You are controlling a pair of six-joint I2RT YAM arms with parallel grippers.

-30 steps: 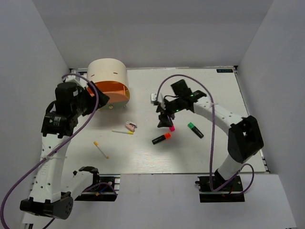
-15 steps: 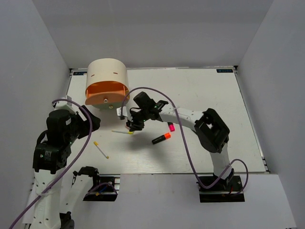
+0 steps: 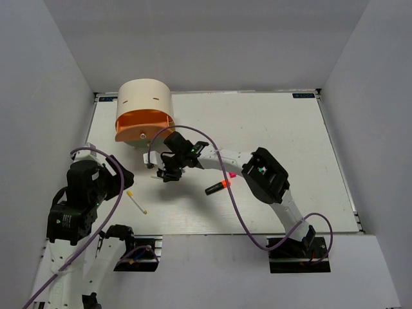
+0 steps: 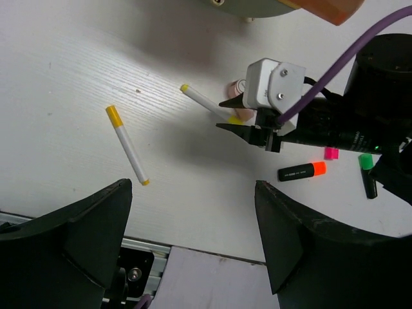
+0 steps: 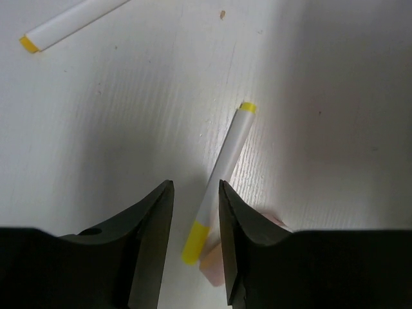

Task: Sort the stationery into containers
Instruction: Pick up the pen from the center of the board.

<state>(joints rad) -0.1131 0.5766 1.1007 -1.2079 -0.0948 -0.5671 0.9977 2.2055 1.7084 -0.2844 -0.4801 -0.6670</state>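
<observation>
My white bench (image 3: 270, 122) carries the cream organiser (image 3: 145, 103), one pale stick (image 4: 127, 144), another stick (image 5: 222, 161) beside the pink clip (image 5: 211, 267), and the orange marker (image 4: 302, 171), pink marker (image 4: 331, 153) and green marker (image 4: 368, 175).

Overhead view looks down; both wrist views face the table (image 4: 77, 58), sharing 1 stick (image 5: 226, 158).

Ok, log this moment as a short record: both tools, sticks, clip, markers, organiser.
left tool: open, empty, over the white table
right tool: open, straddling one thin pale-yellow stick
second pale-yellow stick: loose on the table, apart
small pink-and-white clip: beside the straddled stick
orange-capped black marker, pink-capped marker, green-capped marker: on the table, ungrasped
cream drum-shaped organiser: far left of the table
</observation>
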